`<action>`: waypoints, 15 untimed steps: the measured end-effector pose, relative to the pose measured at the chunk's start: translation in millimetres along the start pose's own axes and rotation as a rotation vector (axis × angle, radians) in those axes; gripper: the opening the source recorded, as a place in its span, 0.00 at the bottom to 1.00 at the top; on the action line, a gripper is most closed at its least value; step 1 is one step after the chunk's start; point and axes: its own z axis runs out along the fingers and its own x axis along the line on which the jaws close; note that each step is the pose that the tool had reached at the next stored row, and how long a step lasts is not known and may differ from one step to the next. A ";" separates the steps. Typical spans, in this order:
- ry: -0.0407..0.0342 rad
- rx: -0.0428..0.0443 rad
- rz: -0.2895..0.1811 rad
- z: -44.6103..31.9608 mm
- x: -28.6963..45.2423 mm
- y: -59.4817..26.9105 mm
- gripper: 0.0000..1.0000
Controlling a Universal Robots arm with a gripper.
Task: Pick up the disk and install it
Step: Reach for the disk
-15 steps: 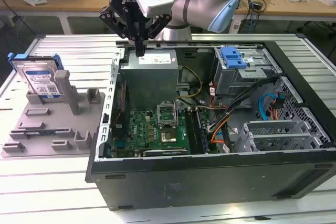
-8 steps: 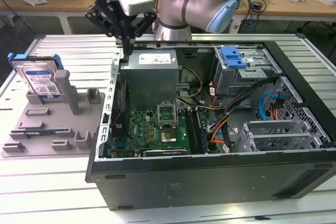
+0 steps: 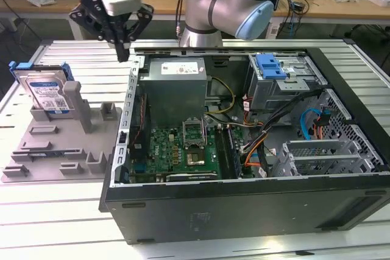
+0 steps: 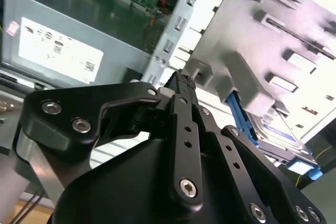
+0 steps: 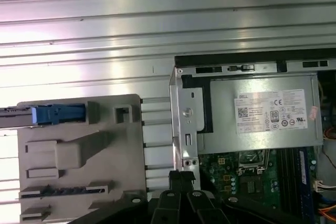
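The gripper [image 4: 181, 82] sat closest to the lens in both wrist views, its black linkages crowding the foreground. Its fingers met at the tips [image 5: 181, 176], clenched with nothing between them. In the exterior view the gripper [image 3: 124, 53] hung from the arm [image 3: 231, 10] at about 11 o'clock of the open case [image 3: 244, 211], right over the case's corner by the power supply [image 3: 177, 83]. Whether it touched the rim, I could not tell.

The disk [image 3: 47, 92] was well apart from the gripper, at about 8 o'clock from it in the exterior view. It stood tilted on edge at the far end of the grey plate [image 3: 55, 150], its label facing the camera and its blue frame showing at the top. The first wrist view caught the disk [image 5: 31, 114] edge-on at the plate's [image 5: 79, 182] end. The second showed it [image 4: 278, 132] beyond the fingers.

The plate lay on the ribbed table [image 3: 61, 223], just beside the case. Inside the case the motherboard [image 3: 183, 147] lay at 6 o'clock of the power supply. The metal cage [image 3: 286, 86] stood at 1 o'clock of the case's middle, a blue bracket [image 3: 271, 65] on top.
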 end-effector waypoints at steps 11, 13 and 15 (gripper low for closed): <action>0.0000 -0.0001 0.000 -0.5 48.2 6.2 0.11; 0.0000 -0.0001 0.000 -0.6 59.5 7.8 0.11; -0.0001 -0.0001 0.000 -0.6 67.4 9.1 0.11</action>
